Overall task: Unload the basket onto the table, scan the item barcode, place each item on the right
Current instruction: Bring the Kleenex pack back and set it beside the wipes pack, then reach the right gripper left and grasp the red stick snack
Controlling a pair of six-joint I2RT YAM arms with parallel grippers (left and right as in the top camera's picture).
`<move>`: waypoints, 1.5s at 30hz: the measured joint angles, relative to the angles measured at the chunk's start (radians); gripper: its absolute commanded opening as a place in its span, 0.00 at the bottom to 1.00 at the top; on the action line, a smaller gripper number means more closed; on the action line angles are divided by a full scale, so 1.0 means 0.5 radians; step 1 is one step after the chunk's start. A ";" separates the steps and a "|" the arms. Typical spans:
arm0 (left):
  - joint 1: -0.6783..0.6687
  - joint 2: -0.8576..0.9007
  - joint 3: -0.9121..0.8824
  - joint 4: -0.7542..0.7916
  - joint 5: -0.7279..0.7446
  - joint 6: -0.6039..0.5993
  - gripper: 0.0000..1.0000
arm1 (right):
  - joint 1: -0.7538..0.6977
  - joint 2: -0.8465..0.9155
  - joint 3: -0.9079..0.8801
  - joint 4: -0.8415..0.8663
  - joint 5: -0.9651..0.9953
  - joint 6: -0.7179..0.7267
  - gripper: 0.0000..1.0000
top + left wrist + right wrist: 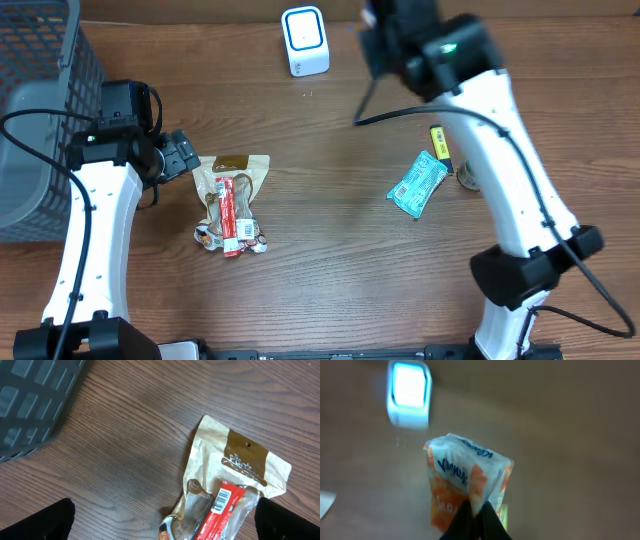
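The right end effector [475,519] is clamped fully shut on the lower edge of a tissue pack [465,480]. The pack is white with orange patches and blue lettering, and it hangs off the table [330,270]. In the right wrist view it is blurred and sits just below and right of the scanner [409,392]. The scanner is a small white box with a glowing blue-white face, standing at the far edge of the table. Whether the pack's barcode faces the scanner cannot be told. From overhead, the right arm reaches across to that far edge, and its wrist hides the pack.

The left end effector [183,155] is spread wide and holds nothing. It hovers well above the table, with its dark pads [37,520] at the two bottom corners of the left wrist view. Between them lies a tan pouch [235,467] with a brown header strip. A red bar [220,510] showing a white barcode label lies on the pouch's lower part.

A grey basket [45,70] stands at the far left of the table, near the left arm. A teal packet [418,183] lies flat beside the right arm. A small yellow item [438,143] lies just beyond the packet, partly under the arm.
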 measured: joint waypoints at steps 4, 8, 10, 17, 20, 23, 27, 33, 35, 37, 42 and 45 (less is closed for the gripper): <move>0.000 0.000 0.000 0.002 0.000 0.000 1.00 | -0.186 0.072 -0.126 -0.298 -0.255 0.204 0.04; 0.000 0.000 0.000 0.002 0.000 0.000 1.00 | -0.312 0.125 -0.410 -0.378 -0.420 0.296 0.05; 0.000 0.000 0.000 0.002 0.000 0.000 1.00 | -0.346 0.133 -0.570 -0.373 -0.470 0.319 0.07; 0.000 0.001 0.000 0.002 0.000 0.000 1.00 | -0.381 0.133 -1.041 -0.227 -0.420 0.347 0.09; 0.000 0.001 0.000 0.002 0.000 0.000 1.00 | -0.385 0.133 -1.181 -0.115 -0.384 0.354 0.25; 0.000 0.000 0.000 0.002 0.000 0.000 1.00 | -0.385 0.133 -1.263 -0.056 -0.333 0.353 0.41; 0.000 0.001 0.000 0.002 0.000 0.000 1.00 | -0.385 0.133 -1.289 0.007 -0.294 0.354 0.44; 0.000 0.001 0.000 0.002 0.000 0.000 1.00 | -0.376 0.133 -1.289 0.076 -0.412 0.356 0.44; 0.000 0.001 0.000 0.002 0.000 0.000 1.00 | -0.356 0.133 -1.289 0.104 -0.477 0.356 0.44; 0.000 0.001 0.000 0.002 0.000 0.000 1.00 | -0.318 0.133 -1.289 0.132 -0.522 0.356 0.45; 0.000 0.001 0.000 0.002 0.000 0.000 1.00 | -0.154 0.133 -1.289 0.287 -0.611 0.396 0.44; 0.000 0.001 0.000 0.002 0.000 0.000 1.00 | -0.043 0.133 -1.289 0.401 -0.734 0.421 0.42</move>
